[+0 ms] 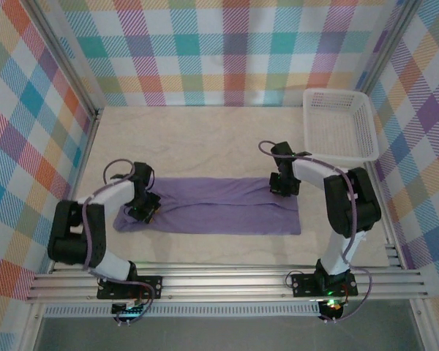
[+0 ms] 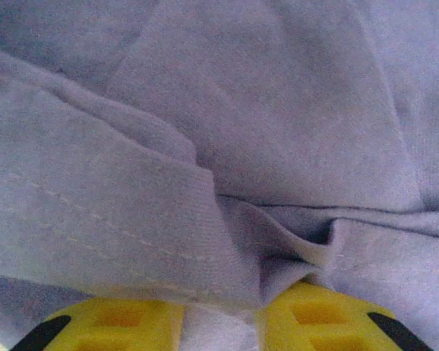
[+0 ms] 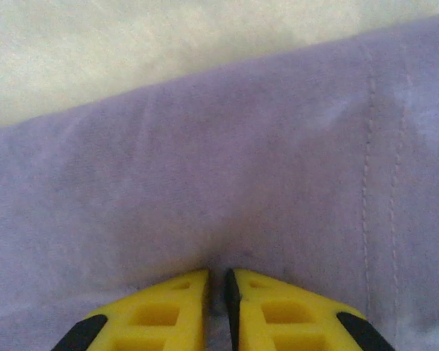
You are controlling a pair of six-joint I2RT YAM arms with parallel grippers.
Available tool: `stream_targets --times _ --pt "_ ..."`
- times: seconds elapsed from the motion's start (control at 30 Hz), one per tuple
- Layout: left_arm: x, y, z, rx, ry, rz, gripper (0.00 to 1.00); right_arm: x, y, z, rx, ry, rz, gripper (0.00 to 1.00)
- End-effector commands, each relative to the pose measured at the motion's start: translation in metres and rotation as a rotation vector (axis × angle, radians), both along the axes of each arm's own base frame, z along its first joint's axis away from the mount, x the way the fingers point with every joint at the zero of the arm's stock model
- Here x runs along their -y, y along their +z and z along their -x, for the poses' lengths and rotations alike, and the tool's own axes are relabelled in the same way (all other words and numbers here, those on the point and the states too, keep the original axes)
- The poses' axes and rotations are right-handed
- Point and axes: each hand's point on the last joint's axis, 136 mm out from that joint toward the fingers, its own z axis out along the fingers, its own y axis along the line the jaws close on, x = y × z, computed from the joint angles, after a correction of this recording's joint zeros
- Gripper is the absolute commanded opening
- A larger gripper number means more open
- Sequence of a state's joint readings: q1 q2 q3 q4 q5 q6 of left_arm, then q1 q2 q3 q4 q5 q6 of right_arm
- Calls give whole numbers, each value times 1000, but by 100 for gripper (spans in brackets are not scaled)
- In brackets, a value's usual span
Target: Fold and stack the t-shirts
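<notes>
- The left gripper [image 2: 221, 314], right under its own wrist camera, is part open over a bunched fold of the t-shirt [image 1: 219, 208]. Lavender cloth fills the gap between its yellow tips and rucks up toward 12 o'clock in that view.
- The right gripper [image 3: 218, 276] is nearly closed just over the same cloth, not yet gripping it. A stitched hem [image 3: 367, 146] runs past at 2 o'clock in its wrist view, and bare counter [image 1: 205, 139] shows beyond the fabric edge at 12 o'clock.
- From above, the t-shirt lies on the near half of the counter as a long narrow band, folded lengthwise by the look of it. Its long axis runs from 9 o'clock to 3 o'clock.
- The relation that matters is that each gripper has one end of that axis. The left one sits at the 9 o'clock end, by the near corner where the cloth is rumpled. The right one sits close to the 3 o'clock end, on the band's far edge.
- Neither arm has to reach, since the cloth is directly under both and the free middle stretches between them.
- I judge that the next fold goes across the long axis, with one end carried over toward the other.
- The white basket [image 1: 340, 124] stands apart from the shirt, between 1 and 2 o'clock of the right gripper and nearer that arm.
- As I judge it, the risk is that the grippers sit on opposite edges of the band, so a lift may skew it.
</notes>
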State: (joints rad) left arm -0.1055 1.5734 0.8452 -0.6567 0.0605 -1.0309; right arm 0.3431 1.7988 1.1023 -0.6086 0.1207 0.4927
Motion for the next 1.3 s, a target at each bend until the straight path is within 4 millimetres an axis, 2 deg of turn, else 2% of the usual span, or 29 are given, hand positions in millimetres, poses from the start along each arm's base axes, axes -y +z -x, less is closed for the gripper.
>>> stream_targets --times 0.0,0.07,0.17,0.23,0.33,0.47,0.53,0.63,0.8,0.87,0.93,1.0,1.07,1.1,1.17,1.23,1.27 --pt "-6 -20 -45 -3 -53 -18 31 6 -8 39 -133 -7 -3 18" --pt "-11 -22 -76 -12 -69 -32 30 8 -6 51 -158 -17 -2 18" --pt "-7 -22 -131 37 -83 -24 29 2 -1 70 -180 -18 -15 19" --pt "7 -18 -176 108 -117 22 26 -7 1 84 -188 -16 -33 19" --pt "35 -18 -222 143 -192 69 23 -22 -2 105 -217 -37 -83 19" --pt "72 -17 -266 208 -262 99 23 -46 -7 125 -237 -48 -142 19" --pt "96 -15 -286 269 -291 144 23 -61 -8 132 -252 -51 -191 19" --pt "126 -11 -308 333 -338 187 23 -85 -5 135 -265 -37 -236 19" --pt "161 3 -337 441 -393 257 26 -129 0 133 -293 -22 -359 20" --pt "167 24 -347 500 -429 265 31 -142 2 131 -292 -10 -388 20" --pt "161 55 -354 552 -459 208 40 -141 4 129 -287 -9 -366 20" --pt "145 103 -354 610 -487 96 48 -133 15 123 -227 -2 -326 22" --pt "126 144 -344 639 -496 -27 53 -126 33 116 -154 11 -319 29" --pt "116 166 -335 649 -499 -90 55 -123 44 112 -115 19 -327 33" --pt "105 194 -309 648 -493 -157 58 -115 62 105 -52 28 -348 40" --pt "104 201 -270 622 -478 -122 58 -103 78 99 4 40 -373 45" --pt "107 192 -248 584 -476 -85 57 -94 81 98 20 39 -370 45"
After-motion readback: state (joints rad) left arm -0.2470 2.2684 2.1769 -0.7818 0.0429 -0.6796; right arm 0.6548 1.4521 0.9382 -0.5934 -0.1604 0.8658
